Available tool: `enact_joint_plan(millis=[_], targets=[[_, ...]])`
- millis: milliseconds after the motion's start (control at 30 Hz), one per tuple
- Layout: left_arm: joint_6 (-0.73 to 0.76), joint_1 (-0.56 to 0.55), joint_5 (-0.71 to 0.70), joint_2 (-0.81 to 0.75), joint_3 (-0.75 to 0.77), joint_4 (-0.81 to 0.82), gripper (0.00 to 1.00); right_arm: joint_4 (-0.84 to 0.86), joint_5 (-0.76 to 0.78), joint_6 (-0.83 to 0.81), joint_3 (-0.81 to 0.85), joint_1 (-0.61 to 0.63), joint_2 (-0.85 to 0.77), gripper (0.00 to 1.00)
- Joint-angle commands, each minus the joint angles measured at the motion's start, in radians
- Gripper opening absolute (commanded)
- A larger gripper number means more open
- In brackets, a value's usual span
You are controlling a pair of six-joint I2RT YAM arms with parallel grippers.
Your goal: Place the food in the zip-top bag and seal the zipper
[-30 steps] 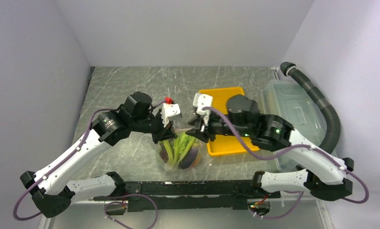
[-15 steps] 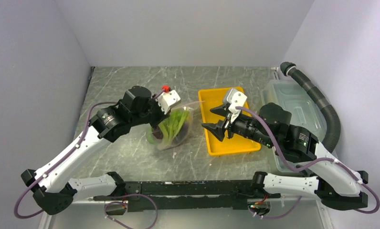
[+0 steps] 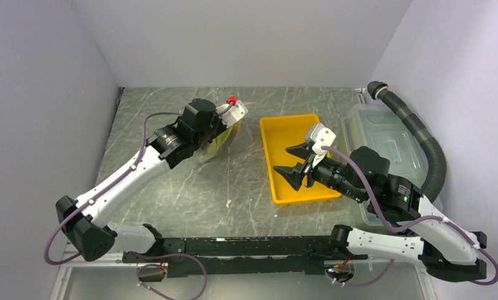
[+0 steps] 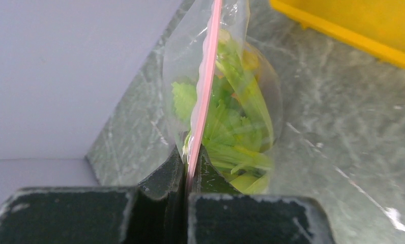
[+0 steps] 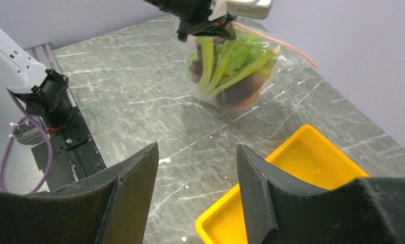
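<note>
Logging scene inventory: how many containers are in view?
3: the clear floppy zip-top plastic bag at back left, the yellow rectangular plastic tray at centre, the translucent lidded plastic bin at right. None seems hidden.

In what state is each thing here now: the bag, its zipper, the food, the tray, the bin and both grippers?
zip-top bag: hanging by its mouth edge
zipper: looks closed where visible
food: inside the bag
yellow tray: no food visible in it
lidded bin: lid on
left gripper: shut on the zipper
right gripper: open, holding nothing
</note>
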Motion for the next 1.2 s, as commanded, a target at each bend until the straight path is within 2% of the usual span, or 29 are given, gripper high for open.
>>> enact_joint_plan(millis=[0, 167, 300, 500, 933, 1100, 1167], targets=[[0.166, 0.059, -0.092, 0.014, 0.036, 0.254, 0.00, 0.045, 0.023, 0.034, -0.022, -0.001, -0.035, 0.61], [0.307, 0.076, -0.133, 0.043, -0.083, 0.449, 0.00, 0.040, 0.020, 0.048, -0.046, -0.001, -0.064, 0.61], [0.268, 0.076, -0.137, 0.065, -0.151, 0.495, 0.00, 0.034, 0.022, 0.052, -0.055, -0.001, -0.079, 0.61], [0.124, 0.070, -0.097, 0.053, -0.280, 0.512, 0.00, 0.023, 0.025, 0.054, -0.057, -0.001, -0.091, 0.61], [-0.229, -0.087, -0.044, -0.030, -0.362, 0.324, 0.00, 0.039, 0.043, 0.053, -0.090, -0.001, -0.096, 0.64], [-0.395, -0.104, 0.019, -0.061, -0.391, 0.242, 0.05, 0.050, 0.045, 0.060, -0.119, -0.001, -0.103, 0.64], [-0.470, -0.108, 0.063, -0.083, -0.422, 0.228, 0.11, 0.057, 0.052, 0.060, -0.137, -0.001, -0.105, 0.65]])
